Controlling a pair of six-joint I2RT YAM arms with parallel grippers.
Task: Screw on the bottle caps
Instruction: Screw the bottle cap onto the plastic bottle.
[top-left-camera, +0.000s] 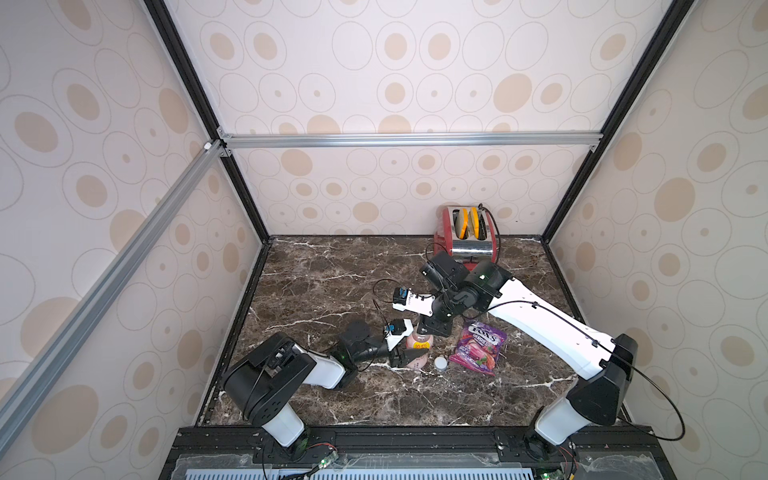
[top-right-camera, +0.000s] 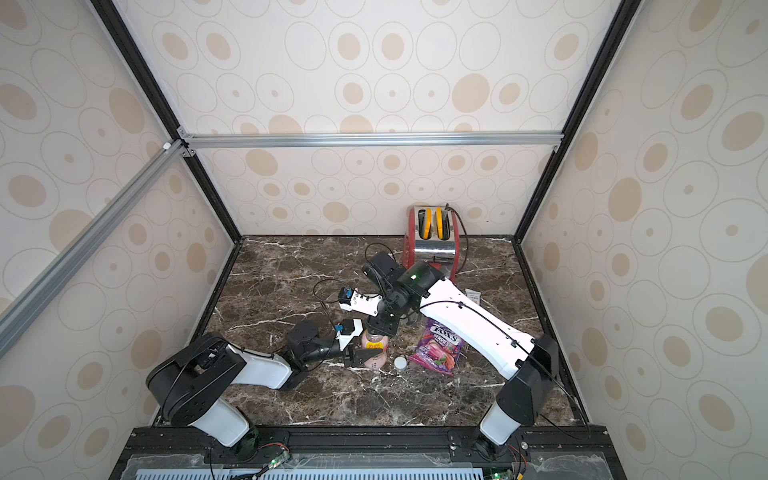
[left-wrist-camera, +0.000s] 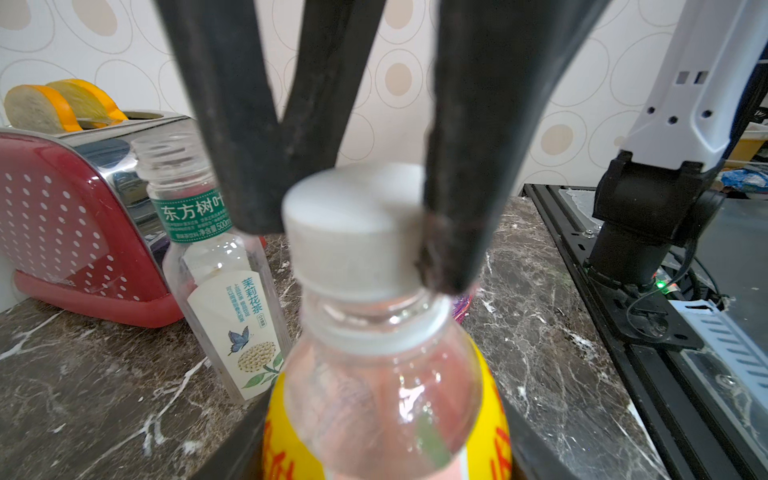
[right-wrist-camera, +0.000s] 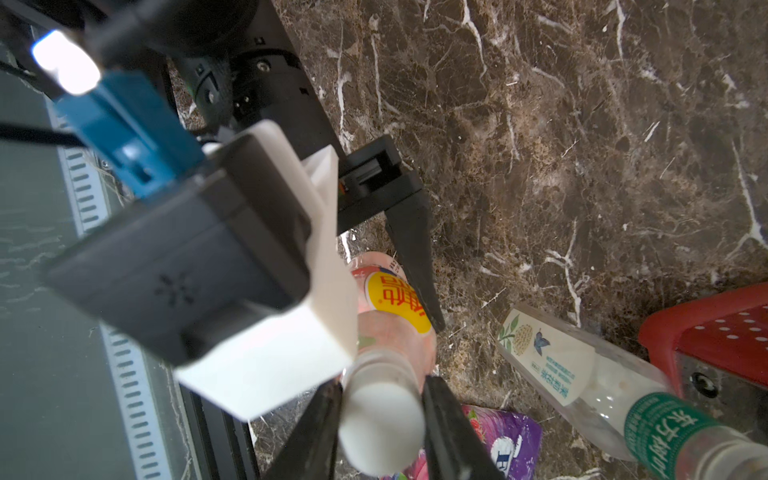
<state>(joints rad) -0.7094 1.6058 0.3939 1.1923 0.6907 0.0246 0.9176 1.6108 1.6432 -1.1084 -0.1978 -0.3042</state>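
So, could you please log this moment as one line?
left hand: holding pink bottle | right hand: astride fitted cap, grip unclear | clear bottle: uncapped | loose cap: on table

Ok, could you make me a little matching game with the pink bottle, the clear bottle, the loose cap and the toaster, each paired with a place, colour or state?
Things:
1. pink bottle
2. clear bottle
3. loose cap
4. toaster

Descriptions:
A. neck open, nothing on it
B. lying beside the candy bag
C. red and silver
D. white cap sitting on its neck

Pairs: 1-D, 2-A, 3-B, 4-C
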